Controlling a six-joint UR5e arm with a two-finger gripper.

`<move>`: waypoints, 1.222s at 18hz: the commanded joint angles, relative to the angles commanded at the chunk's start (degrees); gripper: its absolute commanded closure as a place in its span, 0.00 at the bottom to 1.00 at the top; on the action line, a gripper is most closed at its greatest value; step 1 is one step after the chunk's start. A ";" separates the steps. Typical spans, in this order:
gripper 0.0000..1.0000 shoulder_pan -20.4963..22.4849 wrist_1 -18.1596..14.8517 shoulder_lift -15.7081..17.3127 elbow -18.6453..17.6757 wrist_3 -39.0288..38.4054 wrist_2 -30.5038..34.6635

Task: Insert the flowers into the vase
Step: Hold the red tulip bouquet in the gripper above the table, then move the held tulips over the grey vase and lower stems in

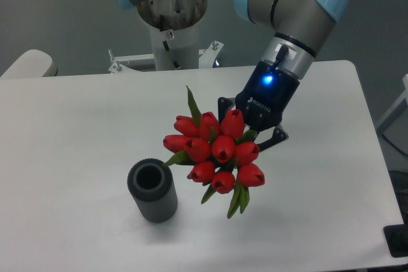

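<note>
Red tulip bunch (215,151) is up off the white table (76,132), held out in front of the gripper (250,133) with the heads pointing toward the camera and down-left. About nine closed heads, packed tight, narrow green leaves sticking out: one long leaf up at the top, a few hanging below the lowest heads. Stems run back behind the heads into the gripper, so the contact point is hidden. Dark finger links show on both sides of the bunch, one at upper left of the gripper body, one at lower right, and they look closed in on the stems; can't see the pads themselves. Gripper body is black with a blue light lit near its top, arm (299,4) coming down from upper right. Dark grey ribbed vase (152,191) stands upright on the table to the lower left of the bunch, round mouth open and showing nothing inside. Bunch is beside the vase, not over the mouth; nearest leaf tip is just right of the vase rim, touching or not I can't tell. Robot base (171,23) sits at the far table edge.
</note>
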 joint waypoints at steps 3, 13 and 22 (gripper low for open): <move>0.82 -0.18 0.09 0.00 -0.18 -0.35 0.00; 0.81 -1.31 3.51 0.00 0.09 -8.95 -1.05; 0.81 -4.04 4.66 0.35 0.61 -14.33 -1.49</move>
